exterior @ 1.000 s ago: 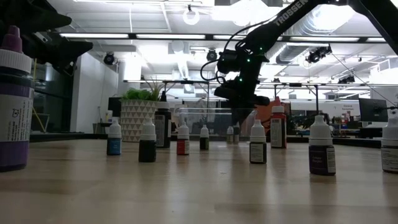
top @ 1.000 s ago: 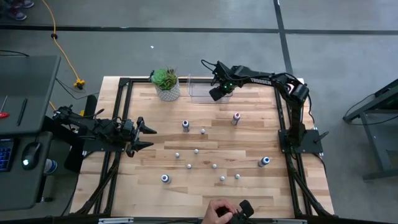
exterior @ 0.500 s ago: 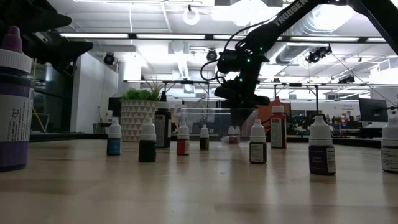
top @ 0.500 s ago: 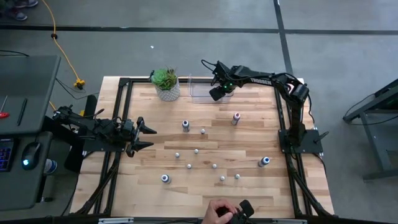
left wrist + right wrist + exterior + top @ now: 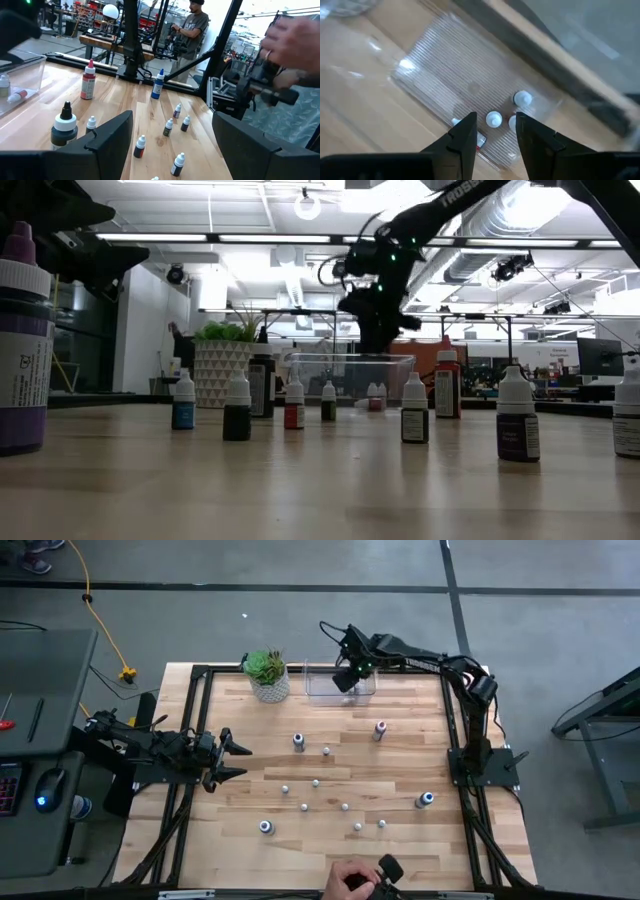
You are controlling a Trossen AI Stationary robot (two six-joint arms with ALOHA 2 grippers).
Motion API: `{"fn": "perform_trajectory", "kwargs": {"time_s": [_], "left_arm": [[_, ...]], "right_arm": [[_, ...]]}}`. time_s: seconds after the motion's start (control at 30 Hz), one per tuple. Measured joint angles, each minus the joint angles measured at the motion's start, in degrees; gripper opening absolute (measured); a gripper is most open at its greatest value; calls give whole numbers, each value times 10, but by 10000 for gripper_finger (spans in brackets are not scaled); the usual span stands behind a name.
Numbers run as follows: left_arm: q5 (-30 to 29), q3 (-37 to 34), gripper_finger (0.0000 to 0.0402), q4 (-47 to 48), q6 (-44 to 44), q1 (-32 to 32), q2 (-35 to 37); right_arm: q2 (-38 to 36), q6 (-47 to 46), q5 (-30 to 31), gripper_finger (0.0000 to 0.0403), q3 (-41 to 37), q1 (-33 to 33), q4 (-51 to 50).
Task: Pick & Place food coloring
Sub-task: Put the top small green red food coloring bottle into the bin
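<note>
Food coloring bottles stand upright and scattered over the wooden table: larger ones (image 5: pixel 298 741), (image 5: pixel 379 729), (image 5: pixel 425 800), (image 5: pixel 265 827), and tiny pale ones such as (image 5: pixel 315 783). A few more (image 5: pixel 522 98) rest inside the clear bin (image 5: pixel 318 690) at the far edge. My right gripper (image 5: pixel 341 680) hangs over the bin, pointing steeply down. It is open, with nothing between its fingers (image 5: pixel 465 135). My left gripper (image 5: pixel 238 760) waits open and level at the table's left edge, holding nothing.
A green potted plant (image 5: pixel 267 675) stands left of the bin. A person's hand (image 5: pixel 352 880) holds a dark device at the near edge. Black frame rails run along the table's sides. Bare wood lies between the bottles and the left gripper.
My right gripper has risen out of the clear bin and now hangs above its rim, still pointing down. The bottles on the table have not moved.
</note>
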State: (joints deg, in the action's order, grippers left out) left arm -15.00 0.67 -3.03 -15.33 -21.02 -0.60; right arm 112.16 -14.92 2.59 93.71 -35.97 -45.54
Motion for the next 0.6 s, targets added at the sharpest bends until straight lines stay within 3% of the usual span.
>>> {"fn": "perform_trajectory", "kwargs": {"time_s": [0.27, 0.6], "left_arm": [[0, 0, 271, 0, 0, 0, 0], [0, 0, 271, 0, 0, 0, 0]], "right_arm": [[0, 113, -1, 124, 169, 24, -152], [-2, 307, -48, 124, 346, 102, -296]]}}
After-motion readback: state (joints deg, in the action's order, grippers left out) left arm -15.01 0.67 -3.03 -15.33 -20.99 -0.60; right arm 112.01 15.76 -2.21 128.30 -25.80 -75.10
